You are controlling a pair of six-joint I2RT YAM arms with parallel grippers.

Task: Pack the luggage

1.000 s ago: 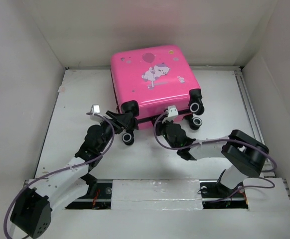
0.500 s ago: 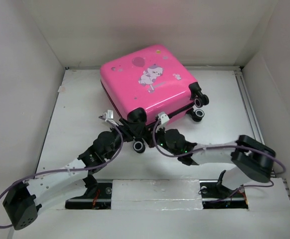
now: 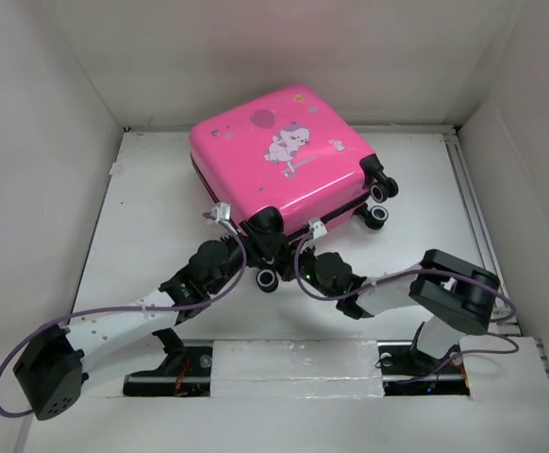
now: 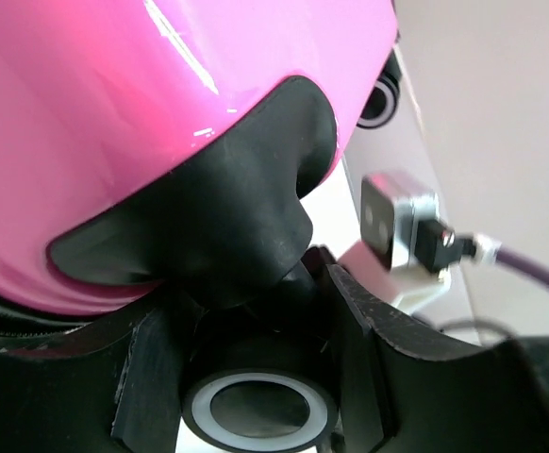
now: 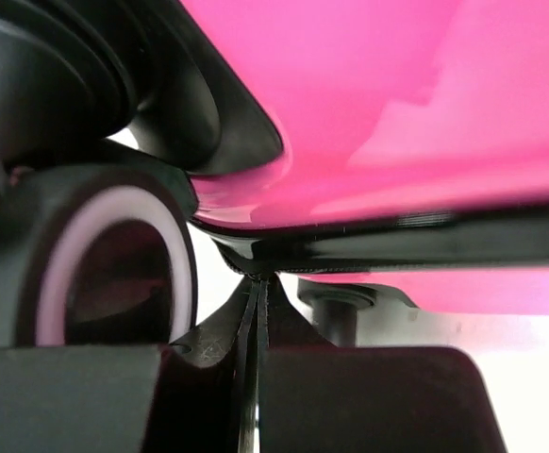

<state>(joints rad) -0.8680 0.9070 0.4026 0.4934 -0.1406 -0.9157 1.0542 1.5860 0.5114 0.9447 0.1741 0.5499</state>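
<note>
Top external view: the luggage point(image 3: 274, 170) lies closed, print side up, at the far middle of the worktop point(image 3: 152, 226), skewed so one wheeled corner points at the near edge. Left wrist view: the left tool point(image 4: 256, 330) grips a wheel point(image 4: 260, 411) under the black corner housing point(image 4: 227, 236), one finger at each side. Right wrist view: the right tool point(image 5: 257, 321) is closed, pads pressed together just under the black zipper seam point(image 5: 425, 245); whether anything thin is pinched between them I cannot tell.
</note>
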